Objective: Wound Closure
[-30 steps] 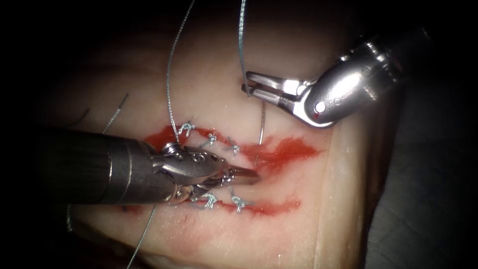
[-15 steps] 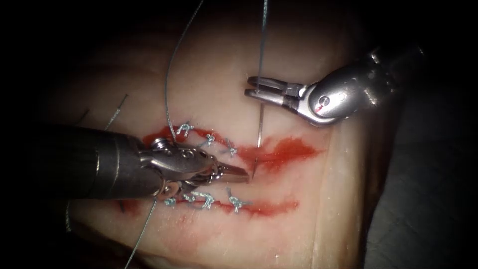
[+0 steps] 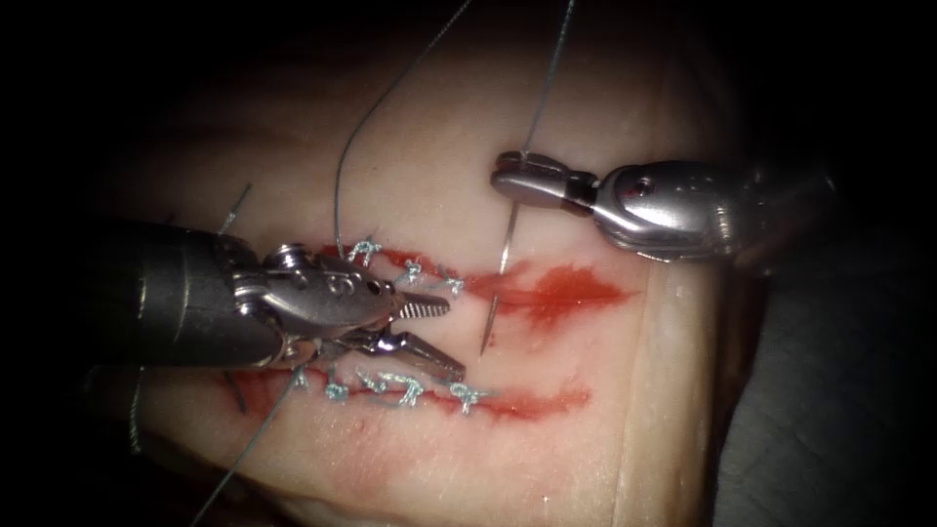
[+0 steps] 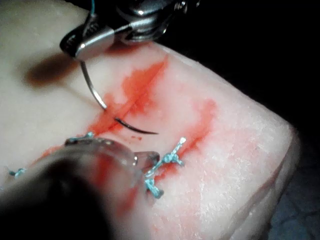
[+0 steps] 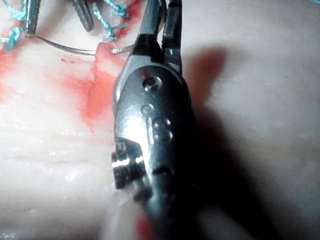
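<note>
The right tool (image 3: 517,181) pinches the needle (image 3: 496,283) near its thread end (tip above the tissue (image 3: 586,410)); the left tool (image 3: 439,337) gapes, holding nothing.

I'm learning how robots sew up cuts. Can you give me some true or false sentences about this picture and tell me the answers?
1. The right tool holds the curved needle. True.
2. The left tool has its jaws shut on the thread. False: its jaws are open and hold nothing.
3. Knotted stitches already sit along the cut in the tissue. True.
4. The needle is held at its sharp tip. False: it is held near the thread end, and the tip has come out of the tissue beyond the red fluid.
</note>
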Robot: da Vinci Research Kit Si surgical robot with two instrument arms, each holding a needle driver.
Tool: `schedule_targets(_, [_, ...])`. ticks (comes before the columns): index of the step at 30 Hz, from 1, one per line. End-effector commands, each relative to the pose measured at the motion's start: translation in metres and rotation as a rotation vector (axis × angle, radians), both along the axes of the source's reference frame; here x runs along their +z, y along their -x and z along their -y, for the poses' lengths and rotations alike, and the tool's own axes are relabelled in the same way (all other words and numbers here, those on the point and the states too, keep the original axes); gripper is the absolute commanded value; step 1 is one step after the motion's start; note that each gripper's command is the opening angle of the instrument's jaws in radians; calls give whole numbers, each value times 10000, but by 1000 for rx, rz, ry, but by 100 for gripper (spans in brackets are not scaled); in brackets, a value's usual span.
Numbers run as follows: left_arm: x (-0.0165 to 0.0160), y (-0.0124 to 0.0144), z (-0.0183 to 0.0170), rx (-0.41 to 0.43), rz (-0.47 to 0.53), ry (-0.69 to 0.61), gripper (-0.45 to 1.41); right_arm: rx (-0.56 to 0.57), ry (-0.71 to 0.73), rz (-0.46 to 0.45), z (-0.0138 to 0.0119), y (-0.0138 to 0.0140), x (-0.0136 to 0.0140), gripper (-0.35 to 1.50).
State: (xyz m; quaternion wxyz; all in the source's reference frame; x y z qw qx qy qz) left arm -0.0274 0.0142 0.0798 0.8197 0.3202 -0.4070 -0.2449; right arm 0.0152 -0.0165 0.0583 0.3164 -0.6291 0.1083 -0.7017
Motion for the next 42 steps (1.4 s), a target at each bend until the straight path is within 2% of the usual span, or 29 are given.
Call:
schedule_targets(1, [3,5,-3,41,35,68,39,8,-49,-17,2,-5,7,-35])
schedule_targets(4, [1,5,-4,92,103,120,39,18,-101,-32,2,-2,11,-35])
schedule_targets(8, [-4,4,-6,93,153,114,41,25,-151,-48,3,-2,16,-35])
schedule_targets(10, [-6,4,-8,122,188,165,41,30,-176,-56,3,-1,18,-35])
schedule_targets(13, [-7,6,-12,198,292,389,46,32,-208,-60,4,0,20,-35])
schedule_targets(17, [1,8,-13,195,417,609,37,34,-238,-64,6,-1,23,-35])
schedule_targets(20, [10,12,-12,243,488,792,34,36,-283,-70,8,-1,24,-35])
schedule_targets(21, [14,13,-12,271,512,844,27,36,-294,-70,9,-1,25,-35])
schedule_targets(25, [24,16,-10,301,529,893,17,39,-335,-79,10,-1,24,-35])
schedule_targets(28, [28,19,-9,319,540,922,0,41,-357,-86,11,-1,24,-35])
schedule_targets(33, [33,27,-7,344,555,963,-3,41,-375,-92,12,-2,23,-35])
schedule_targets(35, [36,29,-4,351,560,964,-21,38,-375,-93,12,-3,22,-35])
schedule_targets(39, [35,31,-2,370,591,964,-43,36,-376,-91,13,-3,22,-35])
schedule_targets(42, [33,31,-2,373,606,937,-45,41,-363,-85,15,-3,22,-35])
